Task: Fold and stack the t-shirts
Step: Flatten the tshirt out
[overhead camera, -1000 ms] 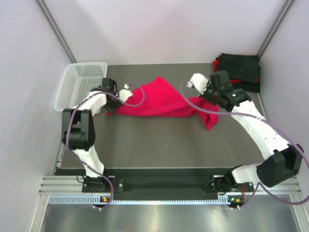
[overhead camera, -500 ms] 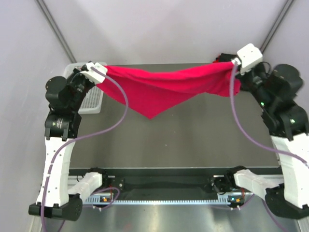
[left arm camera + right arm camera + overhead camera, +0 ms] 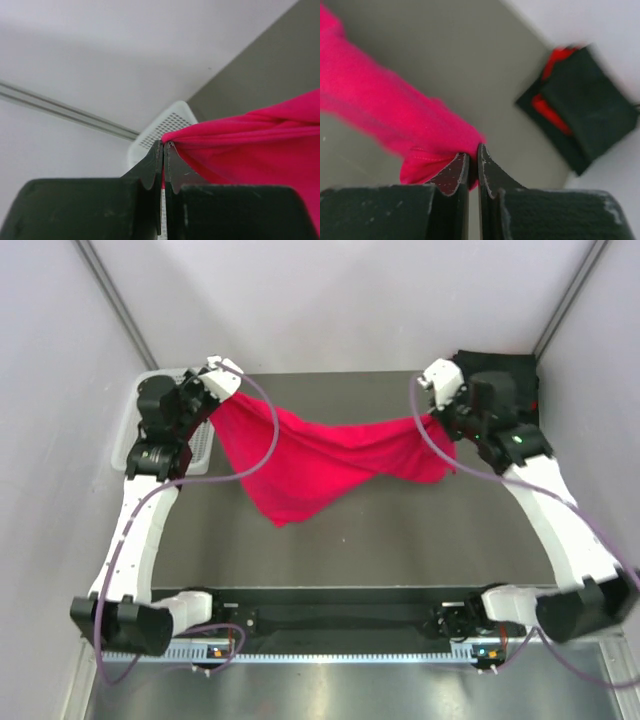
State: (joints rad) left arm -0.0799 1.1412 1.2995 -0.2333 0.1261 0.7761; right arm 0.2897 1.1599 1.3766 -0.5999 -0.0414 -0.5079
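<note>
The crimson red t-shirt (image 3: 320, 460) hangs stretched between my two grippers above the table, sagging in the middle with a point drooping toward the front left. My left gripper (image 3: 218, 400) is shut on its left end, near the basket; the left wrist view shows the cloth (image 3: 250, 145) pinched at my jaw tips (image 3: 164, 146). My right gripper (image 3: 432, 418) is shut on its right end; the right wrist view shows the cloth (image 3: 385, 110) pinched between the jaws (image 3: 473, 155). A folded stack of black and red shirts (image 3: 500, 380) lies at the back right corner, also in the right wrist view (image 3: 580, 105).
A white plastic mesh basket (image 3: 140, 425) stands on the table at the back left, partly behind my left arm, and shows in the left wrist view (image 3: 160, 130). The grey table top (image 3: 400, 530) is walled in by pale panels on both sides and behind.
Both grippers have come down and inward from their high, wide spread. The red shirt now hangs lower and slacker, its drooping point shifted toward the front left.
</note>
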